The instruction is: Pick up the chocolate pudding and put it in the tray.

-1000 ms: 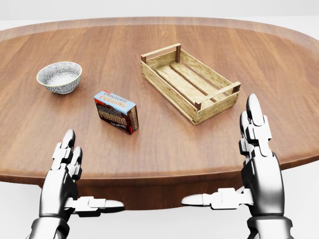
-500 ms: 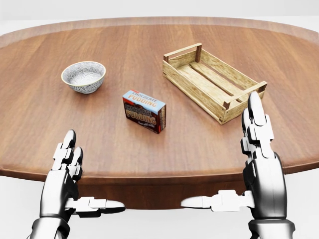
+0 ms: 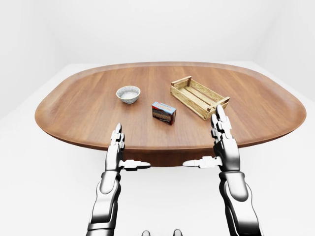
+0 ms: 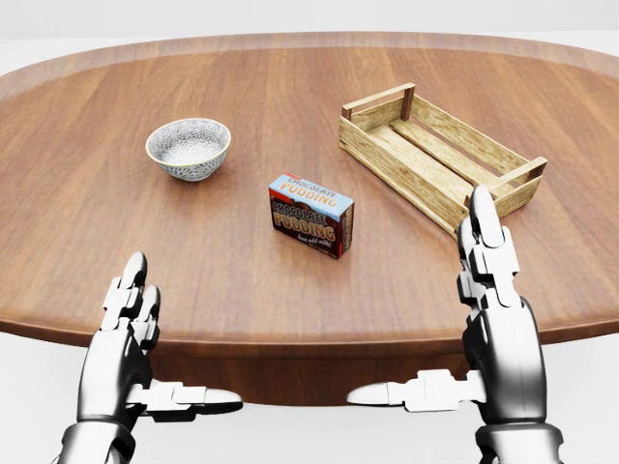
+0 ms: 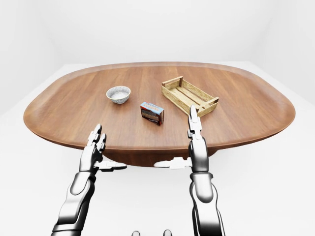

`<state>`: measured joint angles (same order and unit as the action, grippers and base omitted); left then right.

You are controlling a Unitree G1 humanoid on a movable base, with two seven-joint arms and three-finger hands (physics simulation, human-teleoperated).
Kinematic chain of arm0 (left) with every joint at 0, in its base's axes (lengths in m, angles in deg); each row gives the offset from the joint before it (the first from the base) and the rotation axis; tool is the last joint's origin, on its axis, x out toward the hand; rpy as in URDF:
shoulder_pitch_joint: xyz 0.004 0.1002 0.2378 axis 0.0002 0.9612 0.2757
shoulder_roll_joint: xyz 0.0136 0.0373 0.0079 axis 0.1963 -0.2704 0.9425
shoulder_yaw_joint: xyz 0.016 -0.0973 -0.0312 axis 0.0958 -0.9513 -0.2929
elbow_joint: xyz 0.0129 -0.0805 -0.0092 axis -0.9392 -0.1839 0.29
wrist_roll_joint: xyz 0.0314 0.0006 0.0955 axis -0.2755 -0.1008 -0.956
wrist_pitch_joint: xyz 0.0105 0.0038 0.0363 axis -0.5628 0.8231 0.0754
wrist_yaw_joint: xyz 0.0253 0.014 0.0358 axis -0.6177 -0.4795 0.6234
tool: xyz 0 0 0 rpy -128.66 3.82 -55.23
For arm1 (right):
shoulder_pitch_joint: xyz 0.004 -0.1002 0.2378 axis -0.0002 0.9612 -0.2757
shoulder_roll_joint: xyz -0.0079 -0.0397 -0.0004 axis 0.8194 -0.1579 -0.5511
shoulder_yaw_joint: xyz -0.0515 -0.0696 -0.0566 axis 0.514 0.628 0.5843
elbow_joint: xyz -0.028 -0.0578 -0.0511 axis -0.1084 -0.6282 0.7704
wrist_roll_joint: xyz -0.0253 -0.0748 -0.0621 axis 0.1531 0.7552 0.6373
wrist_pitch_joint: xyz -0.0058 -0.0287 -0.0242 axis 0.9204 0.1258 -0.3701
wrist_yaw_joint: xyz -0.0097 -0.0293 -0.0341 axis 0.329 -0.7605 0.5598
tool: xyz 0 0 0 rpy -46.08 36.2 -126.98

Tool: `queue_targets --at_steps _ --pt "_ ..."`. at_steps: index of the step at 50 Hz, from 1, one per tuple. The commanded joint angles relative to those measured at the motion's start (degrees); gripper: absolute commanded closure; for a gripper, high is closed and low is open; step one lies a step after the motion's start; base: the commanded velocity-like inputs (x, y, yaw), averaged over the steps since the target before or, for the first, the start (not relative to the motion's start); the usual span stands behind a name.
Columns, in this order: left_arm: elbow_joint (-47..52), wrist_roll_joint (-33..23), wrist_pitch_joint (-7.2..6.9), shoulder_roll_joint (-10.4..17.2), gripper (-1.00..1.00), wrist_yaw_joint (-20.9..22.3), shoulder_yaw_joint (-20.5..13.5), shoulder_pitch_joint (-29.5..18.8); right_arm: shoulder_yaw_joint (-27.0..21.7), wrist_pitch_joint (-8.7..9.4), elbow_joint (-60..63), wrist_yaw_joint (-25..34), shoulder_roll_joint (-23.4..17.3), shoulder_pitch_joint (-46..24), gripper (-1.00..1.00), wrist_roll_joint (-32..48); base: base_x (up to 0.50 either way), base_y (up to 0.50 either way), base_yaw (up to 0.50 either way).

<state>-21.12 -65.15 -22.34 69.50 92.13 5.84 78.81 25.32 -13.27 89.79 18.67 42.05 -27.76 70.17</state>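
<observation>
On the oval wooden table [image 4: 87, 232], the slatted wooden tray [image 4: 437, 157] sits toward the right edge and holds nothing. The patterned ceramic bowl [image 4: 189, 148], also without contents, sits toward the left. The chocolate pudding box [image 4: 310, 216] stands between them, nearer the near edge. Left hand [image 4: 131, 338] and right hand [image 4: 488, 309] hover at the near edge, fingers extended, grasping nothing.

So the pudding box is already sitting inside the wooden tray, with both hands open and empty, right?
Not quite. The head view shows the pudding box on the bare table, left of the empty tray. Both the left hand and right hand are indeed open and empty.
</observation>
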Motion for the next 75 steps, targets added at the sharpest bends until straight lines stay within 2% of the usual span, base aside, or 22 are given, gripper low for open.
queue_targets --at_steps 1,4,12,23,35,45,57,59,60,64,69,73,75 --pt "-0.1 -0.1 0.19 -0.1 -1.00 0.0 0.1 0.0 -0.2 -1.36 -2.8 -0.1 0.0 0.0 -1.00 -1.0 0.00 0.00 0.00" --pt "-0.6 -0.1 0.59 -0.1 -1.00 -0.1 0.1 -0.1 -0.3 0.12 -1.1 0.1 -0.1 -0.1 -1.00 -1.2 0.00 0.00 0.00" --pt "-0.4 -0.1 0.54 -0.2 -1.00 -0.2 0.2 0.0 -0.3 -0.22 -1.2 0.3 -0.1 0.0 -1.00 -1.2 0.00 0.00 0.00" --pt "-0.3 0.1 0.36 -0.2 -1.00 -0.5 0.1 -0.2 -1.0 1.37 -0.5 -0.2 0.0 -0.9 -1.00 -1.5 0.17 -0.03 0.00" --pt "0.2 0.1 0.15 -0.1 -1.00 -0.4 0.1 0.0 -0.4 0.92 -0.2 -0.1 -0.1 -0.4 -1.00 -1.2 0.17 -0.03 0.00" --pt "-0.7 0.0 1.11 -0.1 -1.00 -0.4 0.1 -0.3 -0.4 0.60 -1.0 -0.1 -0.1 -0.7 -1.00 -1.1 0.17 -0.02 0.00" --pt "-0.2 -0.2 0.85 -0.1 -1.00 -0.5 0.1 -0.1 -0.2 0.30 -0.9 0.0 -0.1 -0.3 -1.00 -1.1 0.17 -0.01 0.00" --pt "-0.7 -0.3 1.36 -0.1 -1.00 -0.5 0.2 -0.2 -0.1 0.27 -1.0 0.0 -0.1 -0.4 -1.00 -1.0 0.17 -0.01 0.00" --pt "-0.2 -0.4 0.91 -0.1 -1.00 -0.6 0.2 -0.2 -0.1 0.35 -1.0 0.0 -0.1 -0.4 -1.00 -1.0 0.17 -0.01 0.00" --pt "-0.5 -0.6 0.98 -0.1 -1.00 -0.6 0.3 -0.3 -0.1 0.27 -1.1 0.1 -0.1 -0.4 -1.00 -1.0 0.17 -0.01 0.00" --pt "0.7 -0.8 0.33 -0.1 -1.00 -0.6 0.4 0.1 0.0 0.38 -0.8 0.1 -0.1 -0.3 -1.00 -1.0 0.17 -0.01 0.00" --pt "0.0 -0.9 0.94 -0.1 -1.00 -0.6 0.4 0.0 0.1 0.32 -0.6 0.2 0.0 -0.1 -1.00 -0.9 0.17 -0.01 0.00" --pt "0.1 -1.1 0.73 -0.2 -1.00 -0.7 0.4 0.0 0.0 -0.07 -1.1 0.1 -0.1 -0.2 -1.00 -1.0 0.17 -0.01 0.00"
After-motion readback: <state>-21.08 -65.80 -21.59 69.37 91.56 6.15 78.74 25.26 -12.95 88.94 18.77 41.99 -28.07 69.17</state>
